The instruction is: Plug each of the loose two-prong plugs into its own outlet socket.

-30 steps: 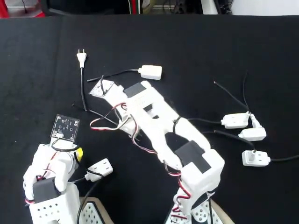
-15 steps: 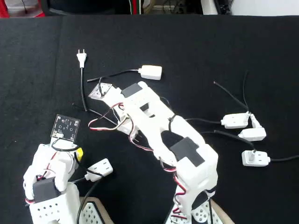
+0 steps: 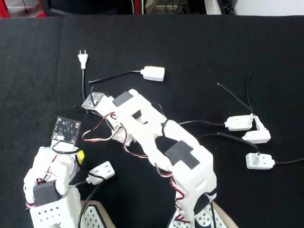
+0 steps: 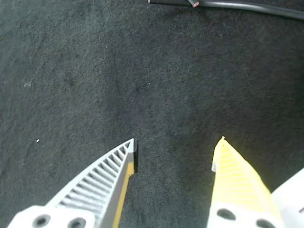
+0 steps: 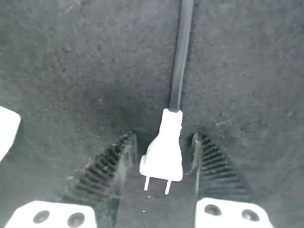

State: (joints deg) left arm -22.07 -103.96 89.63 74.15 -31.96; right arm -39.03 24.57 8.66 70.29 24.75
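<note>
Straddling a plug [image 5: 163, 156] with the right gripper [image 5: 162, 136], jaws parted just wider than the plug body, one on each side, nothing clamped yet. Lying flat on the black tabletop [image 5: 71, 57], prongs pointing back toward the gripper base, black cord [image 5: 181, 57] running straight away. Placed, by the high view, out over the left half of the tabletop, near a socket [image 3: 153, 73] with a cord of its own. Hanging low by its own base, the left gripper [image 4: 177, 139]: jaws apart, holding nothing, a second socket [image 3: 101, 171] just beside that arm.

Judged as the pick-up step for one loose plug. Calling next for a square squeeze on the plug body, then a lift and a turn to line both prongs up with a free socket. Needing a firm, level hold to keep the prongs from twisting.

Hidden beneath the right gripper in the high view: the grasp spot itself. The far-left plug [image 3: 83, 58], prongs pointing away from the arms, is not the one between the jaws. Cannot tell filled from free among the socket cluster [image 3: 256, 137] at the right.
</note>
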